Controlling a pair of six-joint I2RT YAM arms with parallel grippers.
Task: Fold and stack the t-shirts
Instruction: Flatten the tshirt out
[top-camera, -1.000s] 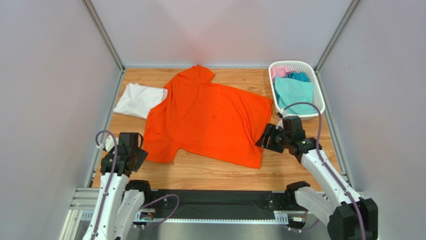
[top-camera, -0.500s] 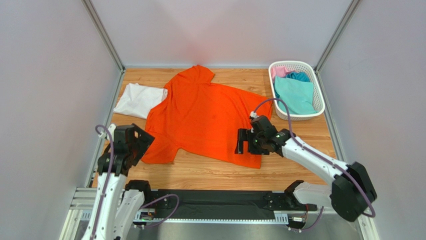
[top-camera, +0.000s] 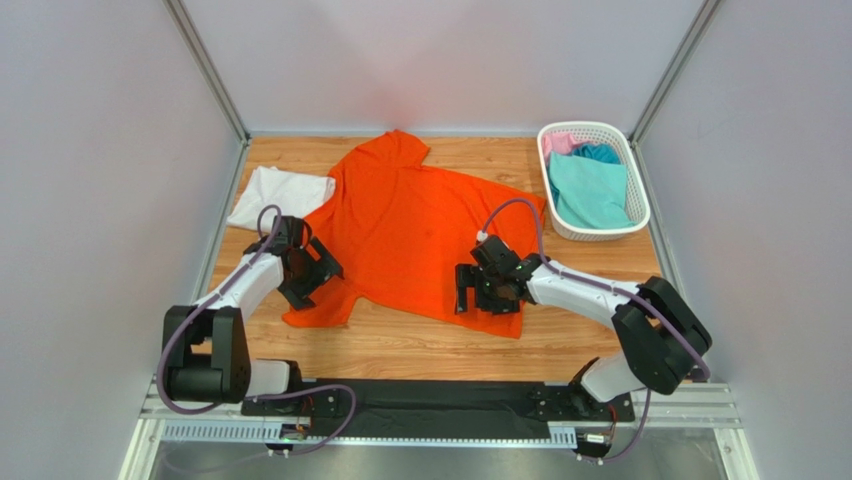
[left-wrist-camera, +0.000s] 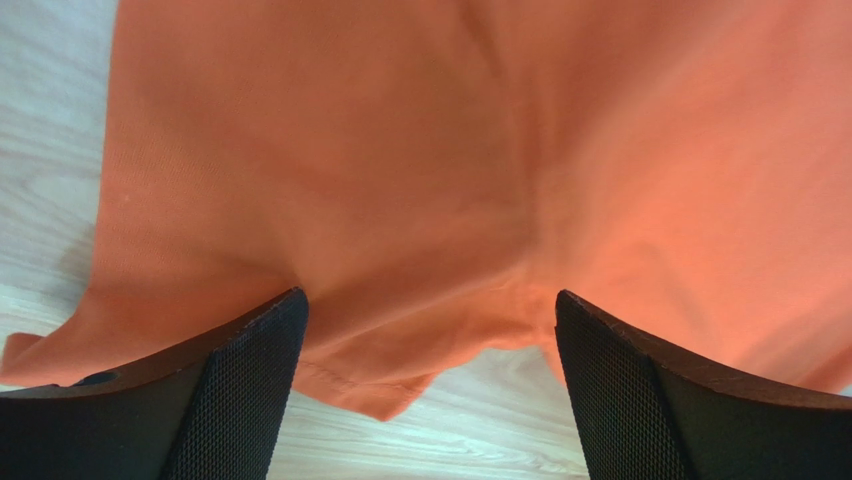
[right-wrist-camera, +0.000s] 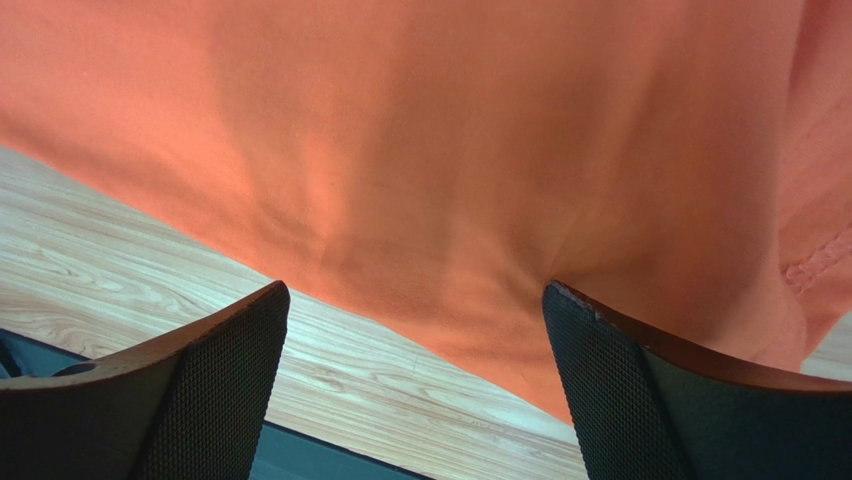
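A bright orange t-shirt (top-camera: 410, 225) lies spread flat on the wooden table (top-camera: 420, 345). My left gripper (top-camera: 312, 275) hovers open over its near-left sleeve. In the left wrist view the sleeve hem (left-wrist-camera: 370, 385) lies between the wide-apart fingers of that gripper (left-wrist-camera: 428, 300), untouched. My right gripper (top-camera: 480, 290) is open over the shirt's near hem. In the right wrist view the orange cloth (right-wrist-camera: 450, 130) and bare wood show between that gripper's (right-wrist-camera: 414, 290) fingers. A folded white t-shirt (top-camera: 272, 198) lies at the far left, its right edge under the orange shirt.
A white lattice basket (top-camera: 590, 127) stands at the far right, holding a teal shirt (top-camera: 590, 190), a pink one (top-camera: 560, 143) and a blue one (top-camera: 602, 153). A black strip (top-camera: 430, 400) runs along the near edge. Grey walls enclose three sides.
Both arms have swung inward over the orange shirt: the left from the near-left table edge onto the sleeve, the right leftward from the shirt's right edge to its near hem. The shirt lies as before.
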